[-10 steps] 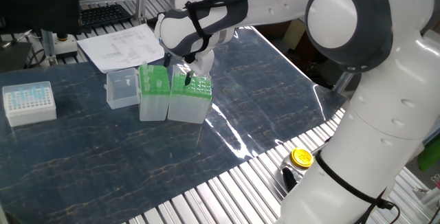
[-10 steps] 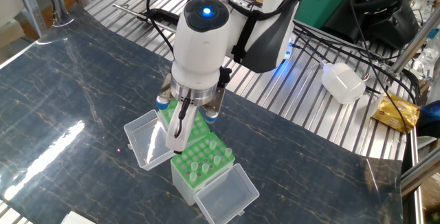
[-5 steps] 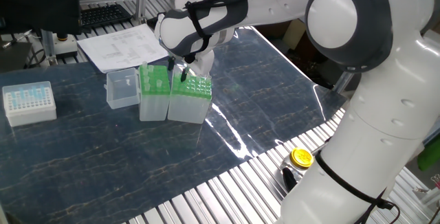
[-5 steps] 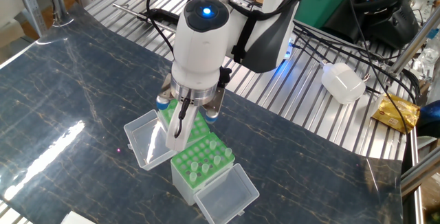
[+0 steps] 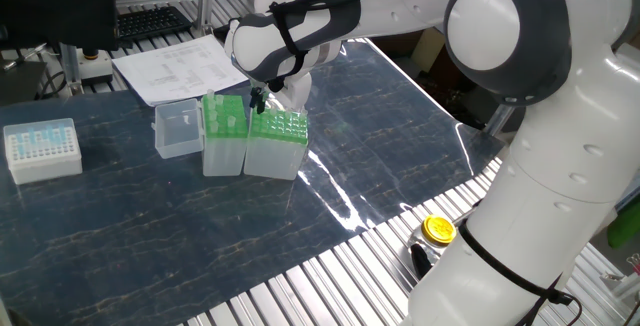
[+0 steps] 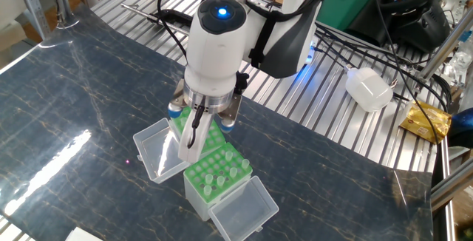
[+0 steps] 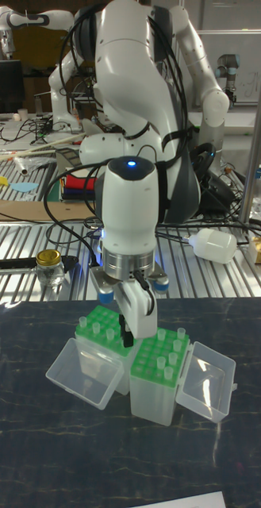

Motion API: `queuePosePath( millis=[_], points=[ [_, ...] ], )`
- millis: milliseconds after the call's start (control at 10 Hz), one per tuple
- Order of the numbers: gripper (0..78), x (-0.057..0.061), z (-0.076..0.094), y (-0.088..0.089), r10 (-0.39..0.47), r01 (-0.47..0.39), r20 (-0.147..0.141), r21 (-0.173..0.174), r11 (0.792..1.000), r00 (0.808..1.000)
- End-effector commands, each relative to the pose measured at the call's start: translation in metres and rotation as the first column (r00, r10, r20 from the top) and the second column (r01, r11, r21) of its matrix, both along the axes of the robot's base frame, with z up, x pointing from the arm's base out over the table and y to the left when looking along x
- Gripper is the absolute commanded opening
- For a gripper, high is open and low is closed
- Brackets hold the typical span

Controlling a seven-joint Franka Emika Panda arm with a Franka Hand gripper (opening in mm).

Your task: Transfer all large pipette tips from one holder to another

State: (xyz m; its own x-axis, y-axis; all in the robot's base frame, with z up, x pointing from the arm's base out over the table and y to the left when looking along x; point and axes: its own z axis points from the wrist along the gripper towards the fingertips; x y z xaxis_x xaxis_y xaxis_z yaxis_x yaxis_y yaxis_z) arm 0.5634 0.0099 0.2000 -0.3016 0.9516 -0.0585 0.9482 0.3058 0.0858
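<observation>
1. We see the large pipette tips standing upright in holes of the green tops. Their long axis is vertical, with the wide collars up and the tapered ends down inside the boxes.
2. In the tall fixed view, collars show on both green tops, a few on each.
3. In one fixed view, one holder, the wider box, sits touching another, the narrower and taller box. At this angle we can hardly make out single tips.
4. The gripper points straight down over the line where the two boxes meet, just above their green tops.
5. Its fingers look drawn close to each other, but we cannot tell whether they are pressed together or pinching a tip, because the arm's own body hides the gap in every view.
6. Only one fixed view shows the white box of pale-blue tips, well apart to the side.
7. The other two views show both clear hinged lids lying open outward on the table.
</observation>
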Motion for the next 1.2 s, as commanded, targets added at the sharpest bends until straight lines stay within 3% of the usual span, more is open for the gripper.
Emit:
queuePosePath(
  millis=[100,400,500,900,1200],
  points=[
    [1.3,0.000,0.001,0.000,0.005,-0.005,0.002,-0.002,1.000,1.000],
    [1.3,0.000,0.001,0.000,0.005,-0.005,0.002,-0.002,1.000,1.000],
    [1.3,-0.003,0.020,0.003,-0.003,0.003,-0.004,-0.018,1.000,1.000],
    [1.3,-0.002,0.036,0.009,0.005,-0.005,-0.004,-0.019,1.000,1.000],
    [1.3,-0.005,0.051,0.005,0.029,-0.028,0.012,-0.018,0.999,1.000]
  ],
)
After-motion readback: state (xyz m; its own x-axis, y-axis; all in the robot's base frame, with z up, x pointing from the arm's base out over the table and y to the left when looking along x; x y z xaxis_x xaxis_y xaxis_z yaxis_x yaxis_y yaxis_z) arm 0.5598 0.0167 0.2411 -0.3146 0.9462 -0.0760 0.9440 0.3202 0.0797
